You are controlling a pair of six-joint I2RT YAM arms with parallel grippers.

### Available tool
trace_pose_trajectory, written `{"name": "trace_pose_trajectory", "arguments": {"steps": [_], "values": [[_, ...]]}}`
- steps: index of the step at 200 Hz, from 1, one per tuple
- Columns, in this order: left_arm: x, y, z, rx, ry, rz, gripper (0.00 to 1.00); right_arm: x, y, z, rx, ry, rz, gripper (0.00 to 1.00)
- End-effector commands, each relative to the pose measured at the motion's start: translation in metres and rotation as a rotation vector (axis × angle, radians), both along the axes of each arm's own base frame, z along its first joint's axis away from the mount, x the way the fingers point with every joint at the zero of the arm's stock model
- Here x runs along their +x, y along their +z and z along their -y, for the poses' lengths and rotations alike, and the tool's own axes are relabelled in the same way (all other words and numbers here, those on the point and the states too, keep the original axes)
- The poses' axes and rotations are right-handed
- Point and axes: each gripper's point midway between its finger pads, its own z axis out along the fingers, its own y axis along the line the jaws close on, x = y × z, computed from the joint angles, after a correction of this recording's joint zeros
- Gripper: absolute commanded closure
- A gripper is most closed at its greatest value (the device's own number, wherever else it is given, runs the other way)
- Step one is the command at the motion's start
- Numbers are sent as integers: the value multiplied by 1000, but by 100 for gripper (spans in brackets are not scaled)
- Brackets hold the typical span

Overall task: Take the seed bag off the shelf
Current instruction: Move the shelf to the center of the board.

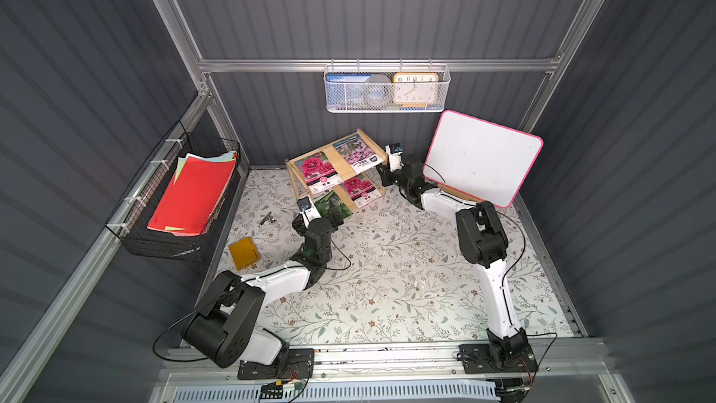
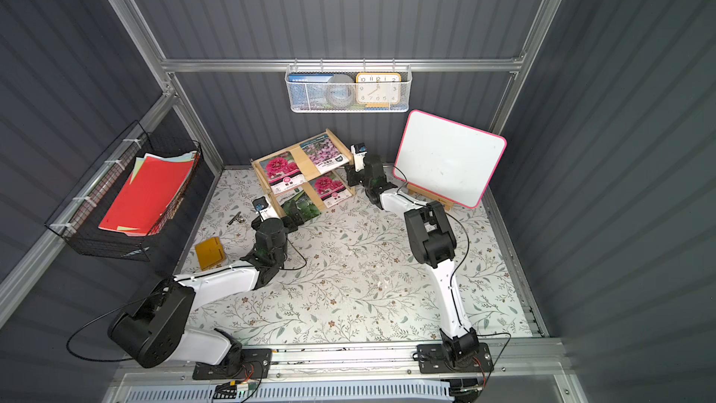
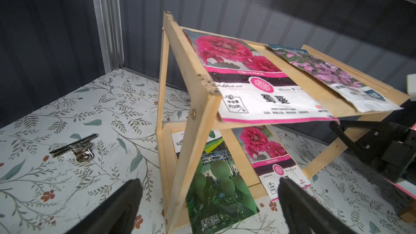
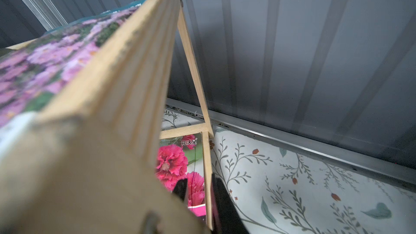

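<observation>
Though the shelf (image 1: 335, 160) at the counter's (image 1: 387, 265) 12 o'clock is flanked on two sides, no seed bag is off it yet.
Nearest, at the shelf's 7 o'clock corner, the left pincer (image 3: 209, 182) gapes wide at about upper-tier height. On the lower tier the green seed bag (image 3: 222, 187) lies flat, its end poking out toward the pincer, so it is likely the easiest to pinch. Farther, at 3 o'clock, the right pincer (image 4: 198, 184) straddles a thin post (image 4: 208, 199), probably to brace the light shelf against sliding. Whether it has bitten, I cannot tell.
</observation>
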Motion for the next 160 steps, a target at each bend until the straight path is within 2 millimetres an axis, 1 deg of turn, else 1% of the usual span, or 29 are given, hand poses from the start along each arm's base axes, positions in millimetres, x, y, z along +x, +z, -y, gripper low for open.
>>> {"name": "trace_pose_trajectory", "arguments": {"steps": [1,32,38,76,125,145,160], "values": [[-4,15,0,5,-21,46,0,-11,-5,2,43,-23,-52,100],[-7,23,1,0,-43,65,0,-19,-2,23,30,-125,-60,100],[-8,23,2,2,-51,66,0,-21,1,28,31,-150,-61,100],[-11,27,8,11,-100,71,0,-40,5,59,26,-286,-91,100],[-17,34,12,2,-142,99,0,-78,5,106,-29,-511,-97,100],[-18,32,14,2,-156,97,0,-96,4,119,-51,-574,-91,100],[-19,33,16,0,-166,99,0,-109,0,123,-49,-589,-95,100]]}}
